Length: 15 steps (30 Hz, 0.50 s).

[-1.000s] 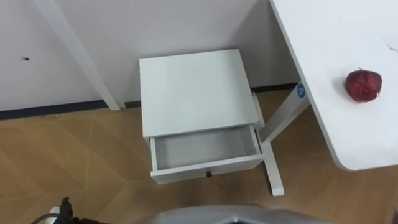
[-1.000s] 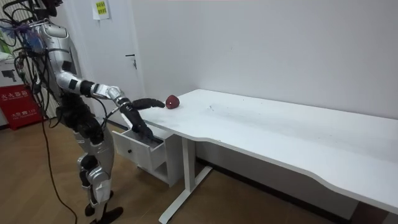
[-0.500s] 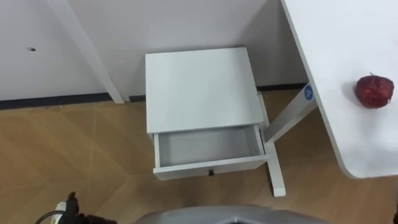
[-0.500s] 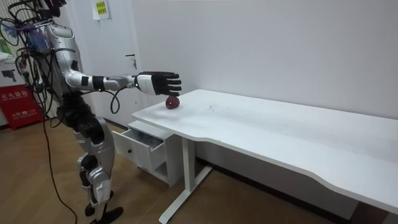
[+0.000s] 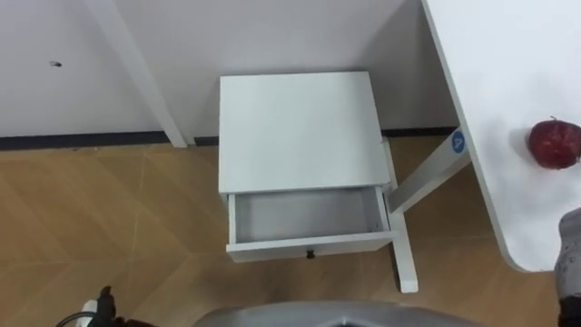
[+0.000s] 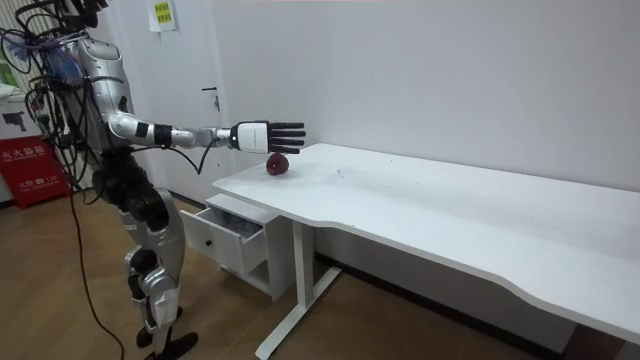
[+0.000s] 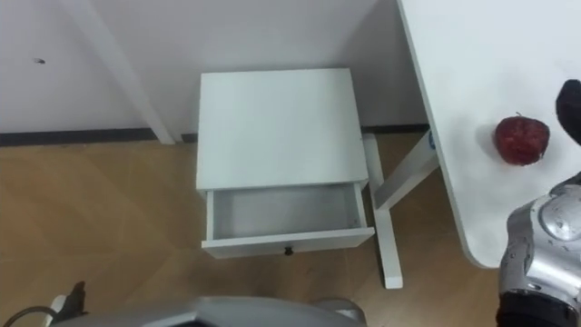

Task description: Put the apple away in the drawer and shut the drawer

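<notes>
A dark red apple [image 7: 521, 139] [image 6: 277, 164] lies near the corner of the white desk [image 7: 463, 64]. My right hand [image 6: 262, 136] is stretched out flat just above it, fingers straight and open; its dark fingers [image 7: 570, 107] show at the right edge beside the apple, not touching it. Left of the desk stands a small white cabinet [image 5: 300, 132] with its drawer [image 5: 309, 216] pulled out, nothing inside. I stand in front of the cabinet, at the desk's end.
The desk's white leg and foot [image 5: 406, 263] stand right beside the open drawer. A white door frame stands upright in the wall left of the cabinet. Wooden floor [image 5: 109, 227] lies left of the cabinet.
My right arm has swung up from low by the drawer and now reaches out level over the apple. The eye view has shifted a little, and the hand has entered at its right edge.
</notes>
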### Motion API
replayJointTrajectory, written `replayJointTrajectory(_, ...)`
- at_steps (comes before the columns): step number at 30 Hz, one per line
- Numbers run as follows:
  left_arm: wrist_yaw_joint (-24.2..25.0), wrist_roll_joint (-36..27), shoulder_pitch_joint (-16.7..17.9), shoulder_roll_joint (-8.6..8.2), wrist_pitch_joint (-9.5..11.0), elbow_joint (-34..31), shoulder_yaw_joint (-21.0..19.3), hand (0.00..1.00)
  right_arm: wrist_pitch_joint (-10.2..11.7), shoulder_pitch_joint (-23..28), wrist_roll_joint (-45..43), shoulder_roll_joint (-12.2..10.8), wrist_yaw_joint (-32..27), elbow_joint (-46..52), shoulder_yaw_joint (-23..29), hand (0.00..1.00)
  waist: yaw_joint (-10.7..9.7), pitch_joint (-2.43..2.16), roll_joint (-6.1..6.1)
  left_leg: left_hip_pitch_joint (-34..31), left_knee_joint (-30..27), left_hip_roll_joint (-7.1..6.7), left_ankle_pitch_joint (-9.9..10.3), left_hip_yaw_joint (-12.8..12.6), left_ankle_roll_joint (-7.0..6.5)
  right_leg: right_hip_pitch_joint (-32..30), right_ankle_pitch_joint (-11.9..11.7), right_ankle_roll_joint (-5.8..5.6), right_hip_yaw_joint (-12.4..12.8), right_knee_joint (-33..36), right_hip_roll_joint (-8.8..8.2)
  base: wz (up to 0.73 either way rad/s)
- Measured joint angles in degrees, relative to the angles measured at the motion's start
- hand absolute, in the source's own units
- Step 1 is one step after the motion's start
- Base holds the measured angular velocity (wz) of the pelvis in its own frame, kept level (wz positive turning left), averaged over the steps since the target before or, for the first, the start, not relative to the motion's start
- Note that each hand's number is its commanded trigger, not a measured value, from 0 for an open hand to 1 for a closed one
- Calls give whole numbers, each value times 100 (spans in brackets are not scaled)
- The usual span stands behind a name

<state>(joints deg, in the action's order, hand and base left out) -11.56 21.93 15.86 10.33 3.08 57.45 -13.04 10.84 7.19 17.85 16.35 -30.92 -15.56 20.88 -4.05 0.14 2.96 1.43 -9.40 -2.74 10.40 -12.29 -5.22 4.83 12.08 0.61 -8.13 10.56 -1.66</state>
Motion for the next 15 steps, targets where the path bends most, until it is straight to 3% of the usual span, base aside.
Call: replayJointTrajectory(15, 133, 11, 43, 28, -12, 7, -3, 0, -104, -13, -21, 42, 889, -1155, -170, 0, 111, -25, 71, 32, -23, 0, -1, -10, -1, 40, 0, 0, 9, 2, -10, 0)
